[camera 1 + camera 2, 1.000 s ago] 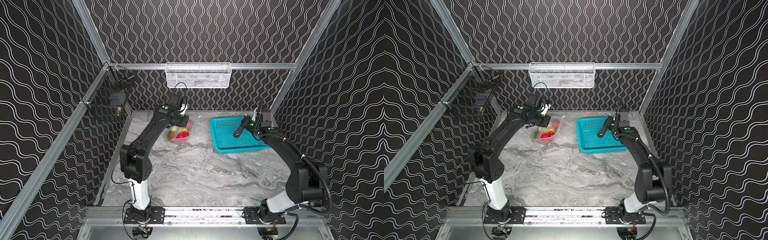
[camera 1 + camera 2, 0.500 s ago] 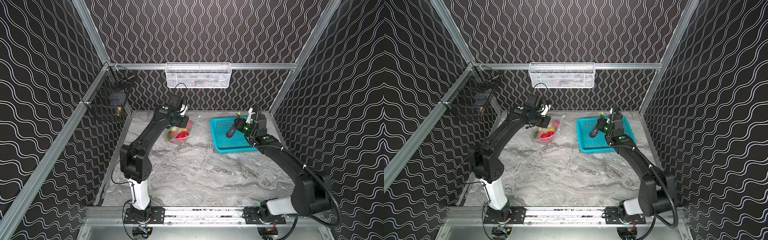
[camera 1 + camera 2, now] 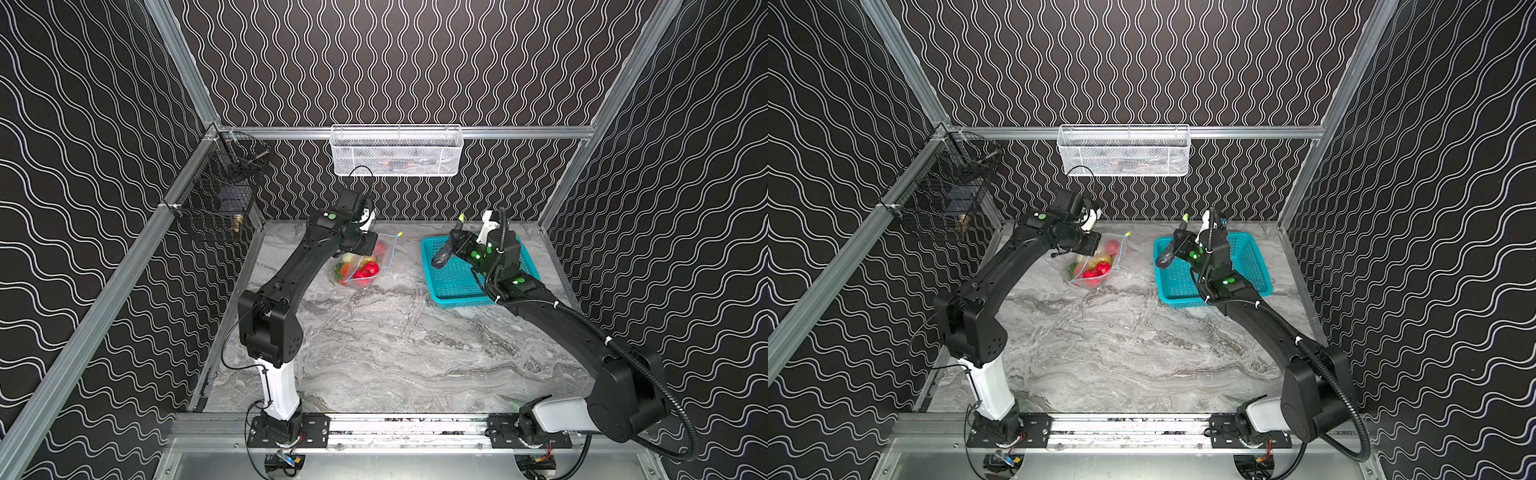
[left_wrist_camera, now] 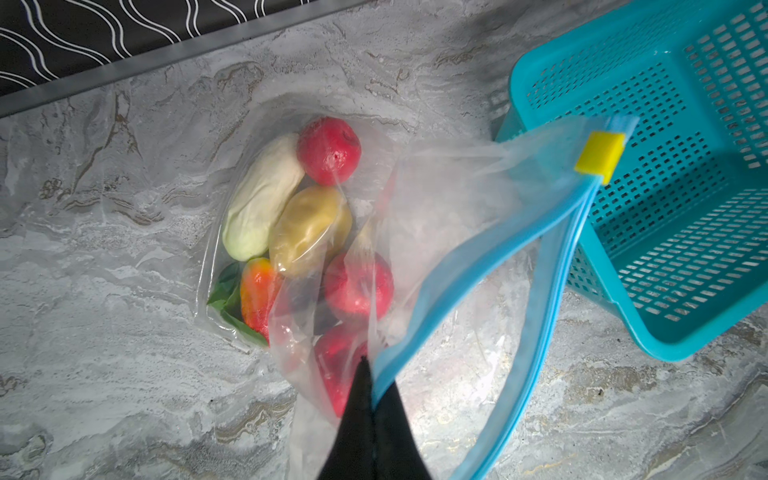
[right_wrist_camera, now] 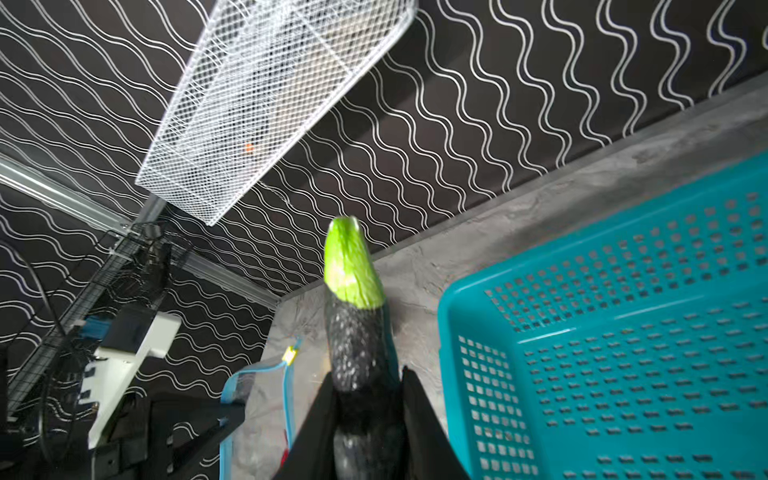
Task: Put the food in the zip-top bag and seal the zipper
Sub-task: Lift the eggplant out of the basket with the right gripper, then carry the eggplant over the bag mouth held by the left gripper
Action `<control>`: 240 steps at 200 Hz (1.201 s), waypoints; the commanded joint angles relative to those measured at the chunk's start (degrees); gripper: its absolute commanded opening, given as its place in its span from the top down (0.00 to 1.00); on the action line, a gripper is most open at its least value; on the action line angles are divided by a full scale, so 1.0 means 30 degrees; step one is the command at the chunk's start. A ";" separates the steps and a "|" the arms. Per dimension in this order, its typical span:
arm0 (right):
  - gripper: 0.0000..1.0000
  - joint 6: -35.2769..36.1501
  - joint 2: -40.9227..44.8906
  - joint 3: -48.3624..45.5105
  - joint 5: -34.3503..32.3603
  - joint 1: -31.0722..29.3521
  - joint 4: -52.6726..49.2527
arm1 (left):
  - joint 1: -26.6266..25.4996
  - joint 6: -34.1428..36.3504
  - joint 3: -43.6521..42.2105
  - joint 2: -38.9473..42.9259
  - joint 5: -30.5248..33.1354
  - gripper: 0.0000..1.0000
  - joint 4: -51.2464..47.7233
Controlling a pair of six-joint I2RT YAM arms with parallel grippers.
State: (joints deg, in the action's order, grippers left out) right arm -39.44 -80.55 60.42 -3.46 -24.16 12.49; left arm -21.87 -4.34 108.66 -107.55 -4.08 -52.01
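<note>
The zip-top bag (image 4: 436, 199) lies on the marble table, mouth raised and open. My left gripper (image 4: 370, 374) is shut on the near end of its zipper (image 4: 490, 249), whose yellow slider (image 4: 600, 156) sits at the far end. Inside the bag lie food pieces: a white oblong one (image 4: 262, 195), a yellow potato-like one (image 4: 307, 228), an orange-red one (image 4: 257, 291) and red round fruits (image 4: 328, 149). My right gripper (image 5: 368, 390) is shut on a dark food piece (image 5: 357, 345) with a green tip, held in the air over the left rim of the teal basket (image 3: 457, 286), to the right of the bag (image 3: 361, 266).
The teal perforated basket (image 5: 602, 332) shows no food where its floor is visible. A white mesh basket (image 3: 397, 151) hangs on the back wall. A black wire basket (image 3: 216, 203) hangs on the left wall. Bare marble lies between bag and basket.
My right gripper has carried the dark food piece leftward, from over the middle of the teal basket to its left rim. The left gripper and the bag have stayed put.
</note>
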 commanded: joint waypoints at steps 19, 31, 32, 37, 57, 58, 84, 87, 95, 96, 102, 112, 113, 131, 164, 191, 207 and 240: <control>0.87 0.0131 -0.0768 0.0758 -0.0990 -0.1341 0.1817 | 0.0020 -0.0253 0.0312 0.0297 -0.0470 1.00 -0.0176; 0.87 0.0290 -0.1072 0.1041 -0.1146 -0.1710 0.2054 | -0.0003 -0.0257 0.0370 0.0304 -0.0586 1.00 -0.0176; 0.87 0.0302 -0.1100 0.1070 -0.1168 -0.1750 0.2051 | 0.0025 -0.0270 0.0400 0.0308 -0.0595 1.00 -0.0180; 0.87 0.0355 -0.1201 0.1203 -0.1273 -0.1892 0.2106 | 0.0021 -0.0289 0.0416 0.0312 -0.0646 1.00 -0.0191; 0.87 0.0669 -0.1533 0.1693 -0.1630 -0.2381 0.2171 | 0.0005 -0.0304 0.0573 0.0283 -0.0707 1.00 -0.0304; 0.87 0.0668 -0.1550 0.1718 -0.1644 -0.2408 0.2168 | 0.0000 -0.0279 0.0604 0.0283 -0.0685 1.00 -0.0302; 0.87 0.1066 -0.1618 0.1890 -0.2310 -0.2995 0.2559 | 0.0018 -0.0321 0.0744 0.0311 -0.0886 1.00 -0.0410; 0.87 0.1101 -0.1602 0.1890 -0.2457 -0.3042 0.2631 | 0.0019 -0.0320 0.0766 0.0304 -0.0918 1.00 -0.0431; 0.87 0.1304 -0.1592 0.1891 -0.2792 -0.3244 0.2826 | 0.0008 -0.0309 0.0817 0.0283 -0.1033 1.00 -0.0473; 0.87 0.1352 -0.1594 0.1890 -0.2840 -0.3264 0.2832 | 0.0001 -0.0310 0.0828 0.0283 -0.1053 1.00 -0.0474; 0.87 0.1540 -0.1569 0.1916 -0.3036 -0.3388 0.2969 | -0.0003 -0.0313 0.0863 0.0279 -0.1165 1.00 -0.0502; 0.87 0.1800 -0.1610 0.1998 -0.3291 -0.3564 0.3128 | 0.0021 -0.0316 0.0894 0.0220 -0.1353 1.00 -0.0563; 0.87 0.1834 -0.1618 0.2017 -0.3309 -0.3570 0.3144 | 0.0022 -0.0314 0.0896 0.0222 -0.1360 1.00 -0.0564; 0.87 0.2346 -0.1737 0.2312 -0.3619 -0.3940 0.3484 | 0.0030 -0.0349 0.1052 0.0162 -0.1649 1.00 -0.0736; 0.87 0.3216 -0.2201 0.2698 -0.4011 -0.4706 0.4244 | 0.0009 -0.0291 0.1351 0.0001 -0.2278 1.00 -0.0921; 0.87 0.3757 -0.2601 0.2853 -0.4234 -0.5280 0.4882 | -0.0004 -0.0291 0.1739 -0.0328 -0.2552 1.00 -0.1134; 0.87 0.4052 -0.2991 0.2951 -0.4285 -0.5606 0.5376 | 0.0043 -0.0208 0.1973 -0.0453 -0.2480 1.00 -0.1263; 0.87 0.4770 -0.3890 0.3526 -0.4279 -0.6131 0.5475 | 0.0035 -0.0136 0.1799 -0.0225 -0.2450 1.00 -0.1184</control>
State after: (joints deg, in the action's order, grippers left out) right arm -27.55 -90.94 69.67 -15.57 -41.71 25.63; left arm -21.85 -4.51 114.26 -109.01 -10.70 -55.44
